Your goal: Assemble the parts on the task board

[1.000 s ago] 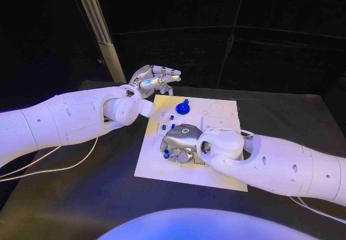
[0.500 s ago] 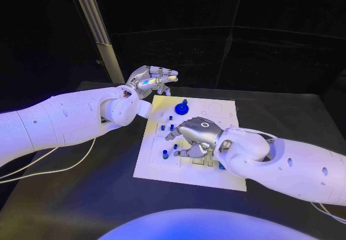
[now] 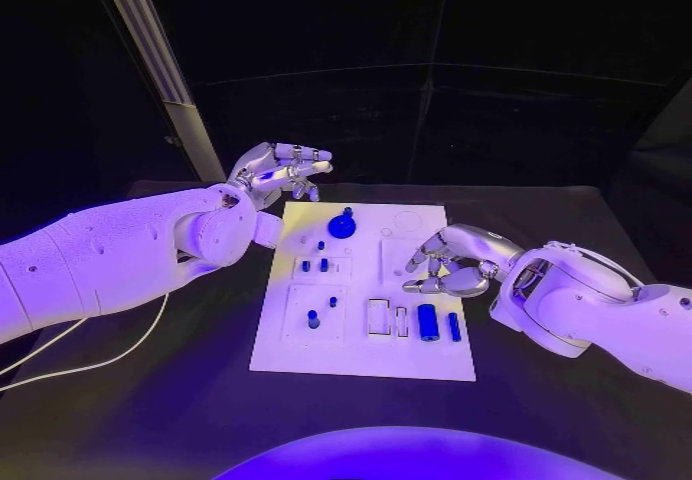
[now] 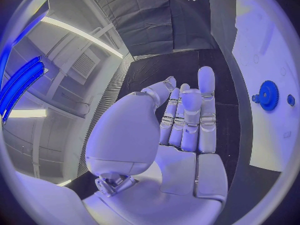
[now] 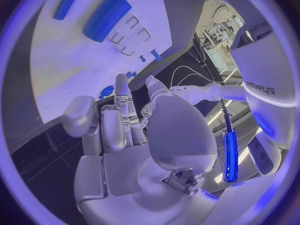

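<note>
The right hand (image 3: 450, 268) hovers over the task board's (image 3: 361, 345) right edge, fingers curled, nothing held. The left hand (image 3: 283, 168) hangs empty and loosely spread past the far left corner. Blue parts (image 3: 428, 322) lie on the board, a gear (image 3: 342, 225) near its far edge.

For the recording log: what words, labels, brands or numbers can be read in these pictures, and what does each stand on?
"sharpa": on the white left arm, seen in the right wrist view.
The task board bears only outlines, with no text that can be read.
Nothing readable on either hand.
</note>
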Motion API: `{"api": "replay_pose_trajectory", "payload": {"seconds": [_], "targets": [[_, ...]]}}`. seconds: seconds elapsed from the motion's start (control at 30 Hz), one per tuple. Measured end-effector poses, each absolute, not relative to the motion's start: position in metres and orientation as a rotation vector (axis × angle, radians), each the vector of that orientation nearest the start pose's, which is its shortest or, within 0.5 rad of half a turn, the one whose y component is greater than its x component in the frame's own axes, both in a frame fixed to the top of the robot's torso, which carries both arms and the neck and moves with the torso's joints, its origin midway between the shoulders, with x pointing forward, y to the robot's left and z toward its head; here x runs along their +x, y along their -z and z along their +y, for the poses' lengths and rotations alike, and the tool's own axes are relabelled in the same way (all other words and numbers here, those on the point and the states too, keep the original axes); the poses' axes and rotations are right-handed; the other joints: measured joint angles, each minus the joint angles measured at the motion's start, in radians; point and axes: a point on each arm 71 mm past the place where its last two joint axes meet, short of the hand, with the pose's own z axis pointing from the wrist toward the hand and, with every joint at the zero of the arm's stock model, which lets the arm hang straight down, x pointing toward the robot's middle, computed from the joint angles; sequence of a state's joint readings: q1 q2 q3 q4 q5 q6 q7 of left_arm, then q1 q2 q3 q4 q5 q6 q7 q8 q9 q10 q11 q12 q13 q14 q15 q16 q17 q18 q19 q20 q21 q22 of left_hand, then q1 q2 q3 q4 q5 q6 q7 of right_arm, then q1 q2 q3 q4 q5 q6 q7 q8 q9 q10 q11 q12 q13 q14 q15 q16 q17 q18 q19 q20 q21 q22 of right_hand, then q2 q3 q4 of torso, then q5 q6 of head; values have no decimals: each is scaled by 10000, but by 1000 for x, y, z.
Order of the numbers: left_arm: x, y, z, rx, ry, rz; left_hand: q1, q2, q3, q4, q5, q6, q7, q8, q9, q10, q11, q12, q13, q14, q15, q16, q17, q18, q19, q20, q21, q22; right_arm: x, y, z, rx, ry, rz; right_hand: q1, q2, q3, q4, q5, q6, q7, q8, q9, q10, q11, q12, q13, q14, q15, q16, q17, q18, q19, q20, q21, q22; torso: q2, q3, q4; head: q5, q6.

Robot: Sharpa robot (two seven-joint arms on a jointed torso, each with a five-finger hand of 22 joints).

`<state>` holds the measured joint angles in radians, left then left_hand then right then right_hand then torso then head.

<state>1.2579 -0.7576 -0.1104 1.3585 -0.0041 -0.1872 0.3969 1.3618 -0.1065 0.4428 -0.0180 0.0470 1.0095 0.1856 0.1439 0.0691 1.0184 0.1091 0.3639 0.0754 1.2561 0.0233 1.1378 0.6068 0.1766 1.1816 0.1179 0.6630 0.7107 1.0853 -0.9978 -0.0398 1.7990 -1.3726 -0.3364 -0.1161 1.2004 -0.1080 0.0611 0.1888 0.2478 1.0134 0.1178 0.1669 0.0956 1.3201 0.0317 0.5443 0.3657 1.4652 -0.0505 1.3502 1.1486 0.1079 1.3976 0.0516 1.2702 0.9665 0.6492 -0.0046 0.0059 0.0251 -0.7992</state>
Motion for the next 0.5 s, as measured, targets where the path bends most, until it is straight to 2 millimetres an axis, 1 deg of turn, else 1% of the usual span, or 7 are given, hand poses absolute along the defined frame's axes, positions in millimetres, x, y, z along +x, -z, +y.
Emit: {"api": "replay_pose_trajectory", "payload": {"seconds": [0.07, 0.13, 0.17, 0.27, 0.33, 0.4, 0.5], "targets": [[519, 183, 211, -10523, 15649, 14723, 0, 0, 0, 0, 0, 0, 0, 0, 0, -23, 23, 0, 0, 0, 0, 0, -6, -1, 0, 0, 0, 0, 407, 210, -203, -216, -7802, 18088, -203, 46, -337, 337, 0, -56, -57, 127, 39, -66, -59, 1045, 1186, -2, -1, 159, 234, 1, 0, 0, 111, 148, -14, 0, -33, -1, -2], [519, 184, 212, -10531, 15632, 14721, 0, 0, 0, 0, 0, 0, 0, 0, 0, -36, 37, 0, 0, 0, 0, 0, -12, 0, 0, 0, 0, 1, 406, 213, -212, 135, -7329, 18416, -190, 35, -884, 800, -34, -141, -61, 450, 152, -208, -64, 2883, 3344, -2, -2, 421, 624, 1, 0, 0, 246, 331, -31, 0, -69, -2, -17], [519, 184, 212, -10534, 15628, 14723, 0, 0, 0, 0, 0, 0, 0, 0, 0, -37, 37, 0, 0, 0, 0, 0, -12, -1, 0, 0, 0, 1, 405, 214, -215, 265, -7132, 18569, -231, 76, -1027, 893, -43, -140, -61, 546, 192, -65, -62, 3544, 4092, -2, -2, 534, 816, 1, 0, 0, 305, 414, -37, -3, -81, -2, -20], [518, 184, 213, -10540, 15620, 14727, 0, 0, 0, 0, 0, 0, 0, 0, 0, -36, 37, 0, 0, 0, 0, 0, -12, 0, 0, 0, 0, 1, 401, 222, -220, 590, -6549, 19120, -192, 237, -1446, 993, -43, -208, -129, 894, 360, 535, -117, 5681, 6533, 15, -20, 885, 1445, 2, 35, -36, 465, 675, -56, -11, -111, -16, -43], [518, 184, 214, -10546, 15605, 14724, 0, 0, 0, 0, 0, 0, 0, 0, 0, -36, 37, 0, 0, 0, 0, 0, -11, 0, 0, 0, 0, 2, 398, 227, -221, 681, -6266, 19409, -103, 326, -1722, 1000, -43, -252, -174, 1120, 491, 819, -134, 6762, 7812, 15, -20, 1051, 1575, 2, 35, -36, 521, 803, -63, -12, -128, -28, -59], [518, 184, 214, -10550, 15596, 14725, 0, 0, 0, 0, 0, 0, 0, 0, 0, -36, 37, 0, 0, 0, 0, 0, -11, 0, 0, 0, 0, 2, 396, 231, -221, 736, -5960, 19678, -114, 397, -1842, 1007, -4, -284, -206, 1228, 564, 974, -141, 7258, 8412, 16, -20, 1168, 1598, 2, 35, -36, 573, 899, -67, -12, -136, -42, -69], [518, 184, 214, -10550, 15600, 14732, 0, 0, 0, 0, 0, 0, 0, 0, 0, -36, 37, 0, 0, 0, 0, 0, -11, 0, 0, 0, 0, 2, 396, 234, -221, 744, -5643, 19935, -56, 455, -1975, 1009, 297, -360, -176, 1325, 634, 1047, -136, 7606, 8855, 15, -20, 1323, 1598, 3, 76, -69, 684, 1061, -67, -12, -139, -81, -70]]}}
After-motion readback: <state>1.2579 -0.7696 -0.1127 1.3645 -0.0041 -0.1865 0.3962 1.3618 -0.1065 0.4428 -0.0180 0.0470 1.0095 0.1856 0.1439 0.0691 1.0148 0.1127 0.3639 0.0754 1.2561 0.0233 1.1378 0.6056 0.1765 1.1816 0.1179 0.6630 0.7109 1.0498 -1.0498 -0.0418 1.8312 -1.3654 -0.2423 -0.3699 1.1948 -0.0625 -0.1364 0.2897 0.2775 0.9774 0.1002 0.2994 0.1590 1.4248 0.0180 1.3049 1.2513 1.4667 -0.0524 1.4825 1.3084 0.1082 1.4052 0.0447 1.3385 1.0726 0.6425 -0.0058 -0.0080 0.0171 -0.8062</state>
